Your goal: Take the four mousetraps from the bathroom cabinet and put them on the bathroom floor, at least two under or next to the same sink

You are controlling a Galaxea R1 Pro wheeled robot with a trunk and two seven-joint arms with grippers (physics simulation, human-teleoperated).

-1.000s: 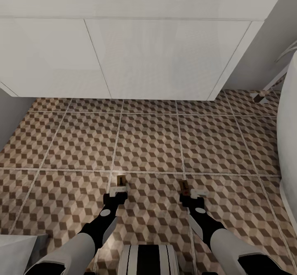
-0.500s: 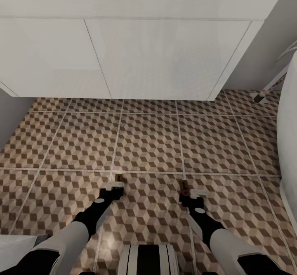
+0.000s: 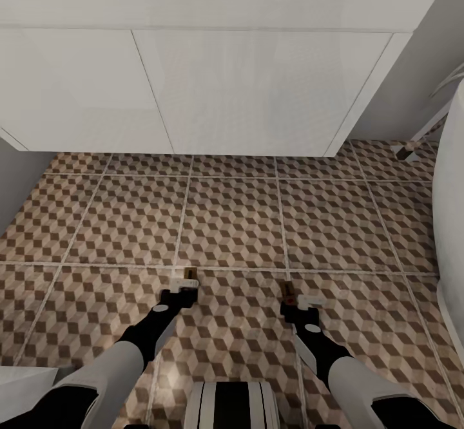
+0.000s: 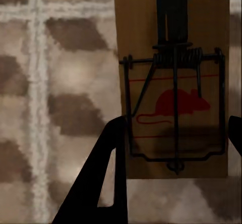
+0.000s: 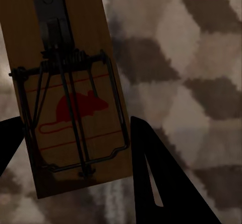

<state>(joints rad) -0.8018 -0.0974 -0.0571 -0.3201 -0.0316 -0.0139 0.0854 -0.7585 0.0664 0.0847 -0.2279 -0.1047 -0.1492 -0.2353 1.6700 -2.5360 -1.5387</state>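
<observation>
Head view has each gripper, left (image 3: 183, 282) and right (image 3: 298, 300), pinching a mousetrap (image 4: 174, 82) (image 5: 65, 98) low over the bathroom floor (image 3: 232, 223), sink (image 3: 193, 62) unit at 12 o'clock; we judge best practice: carry both toward 12, set flat beside its base, then release.

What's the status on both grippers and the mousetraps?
Left gripper shut on brown wooden mousetrap. Right gripper shut on second mousetrap. Both low over cube-patterned floor. Nothing in the way.

mousetraps: two, one (image 4: 174, 82) between left fingers, one (image 5: 65, 90) between right fingers
grippers: two
sink (image 3: 212, 4) units: one
</observation>
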